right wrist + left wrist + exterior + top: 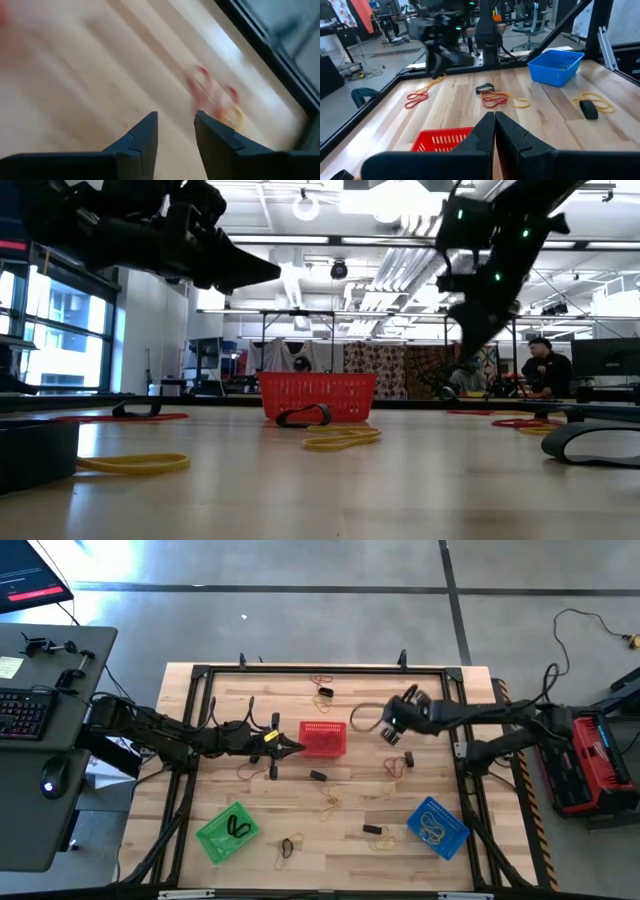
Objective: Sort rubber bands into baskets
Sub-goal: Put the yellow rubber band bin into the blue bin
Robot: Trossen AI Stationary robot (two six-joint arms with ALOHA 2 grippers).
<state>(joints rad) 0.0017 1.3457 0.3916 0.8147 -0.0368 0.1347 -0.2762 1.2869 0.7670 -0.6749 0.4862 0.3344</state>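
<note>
The red basket (322, 738) stands at the table's middle, the green basket (228, 831) near left with a black band in it, and the blue basket (437, 827) near right with yellow bands. Rubber bands lie flat on the wood: a red and yellow pair (397, 765) and black ones (318, 776). My left gripper (292, 746) is shut, level, at the red basket's left side (440, 140), with nothing visible between its fingers. My right gripper (386, 730) hangs open above the table right of the red basket, slanting down, with nothing between its fingers (175, 127).
More bands lie near the far edge (322, 682) and near the front edge (288, 848). A black frame (330, 670) rims the table. A desk with a keyboard (20, 712) stands to the left. A person (545, 365) sits in the room beyond.
</note>
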